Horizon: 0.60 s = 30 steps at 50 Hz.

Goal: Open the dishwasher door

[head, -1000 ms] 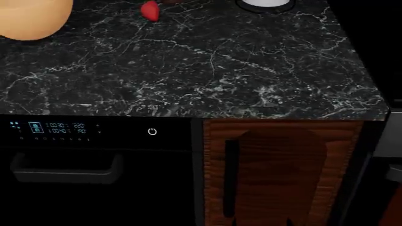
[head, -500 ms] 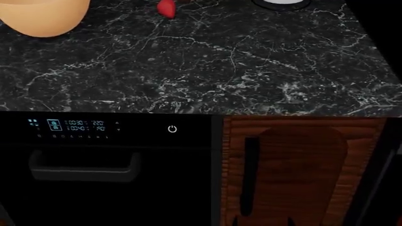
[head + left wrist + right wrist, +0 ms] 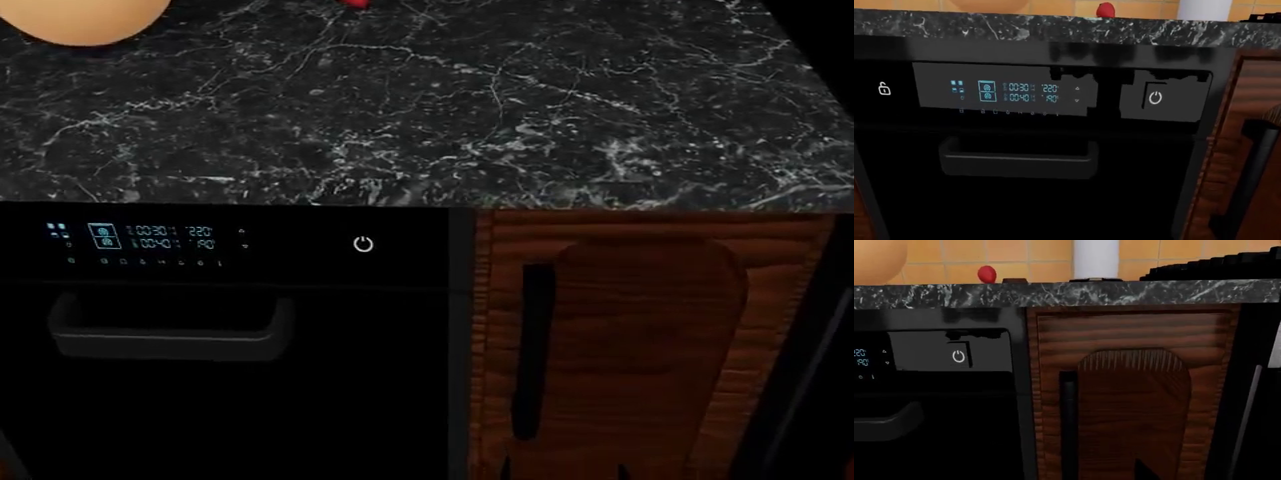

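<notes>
Black marble countertop (image 3: 441, 110) veined in white fills the upper half of your head view, its surface polished and its front edge squared off. Below it, at lower left, sits the dishwasher door (image 3: 227, 400): a wide glossy black panel, flat and mirror-smooth, shut flush under the counter. Its cyan readout (image 3: 147, 238) glows at the upper left of the panel, a white power symbol (image 3: 363, 244) sits to its right, and the dark grey bar handle (image 3: 171, 335) runs horizontally beneath, a rounded matte bar on two short posts. Just beside the panel at lower right, the red-brown cabinet door (image 3: 641, 350) shows ribbed wood grain, an arched inset and a thin black vertical handle (image 3: 534, 350). At the top edge you see part of a smooth orange rounded object (image 3: 80, 20) and a sliver of a small red object (image 3: 355, 3).

Against half a second ago, the counter's far items have slid further out of the top of the frame, and the readout and bar handle sit higher and slightly more to the left.

Only the claw tips of one gripper just show at the bottom edge of your head view, and they are apart.
</notes>
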Motion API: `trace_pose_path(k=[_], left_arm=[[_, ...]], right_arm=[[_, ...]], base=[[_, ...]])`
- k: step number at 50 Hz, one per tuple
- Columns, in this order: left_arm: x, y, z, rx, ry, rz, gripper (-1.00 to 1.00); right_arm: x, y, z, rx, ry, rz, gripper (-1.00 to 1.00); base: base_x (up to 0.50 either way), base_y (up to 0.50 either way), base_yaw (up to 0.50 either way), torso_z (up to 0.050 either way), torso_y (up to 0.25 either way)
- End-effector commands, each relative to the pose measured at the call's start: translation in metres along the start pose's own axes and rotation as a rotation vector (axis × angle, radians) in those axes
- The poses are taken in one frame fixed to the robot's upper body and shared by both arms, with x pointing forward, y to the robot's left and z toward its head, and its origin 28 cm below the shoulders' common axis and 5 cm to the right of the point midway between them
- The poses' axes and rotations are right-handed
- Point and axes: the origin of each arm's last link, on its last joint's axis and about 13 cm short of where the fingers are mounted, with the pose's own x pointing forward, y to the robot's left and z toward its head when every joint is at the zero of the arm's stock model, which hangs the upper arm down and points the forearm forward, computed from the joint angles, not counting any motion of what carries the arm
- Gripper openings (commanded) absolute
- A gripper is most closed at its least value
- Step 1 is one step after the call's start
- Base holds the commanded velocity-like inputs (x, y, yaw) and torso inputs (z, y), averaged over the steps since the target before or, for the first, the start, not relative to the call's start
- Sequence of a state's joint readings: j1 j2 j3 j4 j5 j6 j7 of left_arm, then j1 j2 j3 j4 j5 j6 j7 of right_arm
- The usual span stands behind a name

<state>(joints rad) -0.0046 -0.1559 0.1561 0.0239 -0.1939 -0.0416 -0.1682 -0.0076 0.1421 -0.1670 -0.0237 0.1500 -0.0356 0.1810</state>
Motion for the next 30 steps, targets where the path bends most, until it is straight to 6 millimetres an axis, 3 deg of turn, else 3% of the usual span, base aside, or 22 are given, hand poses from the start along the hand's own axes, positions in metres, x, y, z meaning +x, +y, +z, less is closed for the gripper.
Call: trace_pose_path(k=[1,30], left_arm=[[-0.0013,0.0001,0.0019,0.007,0.000,0.001,1.00],[-0.0015,-0.0007,-0.0003,0.018,0.000,0.002,1.00]], right_arm=[[0.0000,-0.0004,0.0003,-0.002,-0.002,-0.007,1.00],[-0.0014,-0.0009,-0.0005,0.014,-0.001,-0.012,1.00]], base=[[0.00,0.00,0.00,-0.050,0.000],[0.00,0.00,0.00,-0.050,0.000]])
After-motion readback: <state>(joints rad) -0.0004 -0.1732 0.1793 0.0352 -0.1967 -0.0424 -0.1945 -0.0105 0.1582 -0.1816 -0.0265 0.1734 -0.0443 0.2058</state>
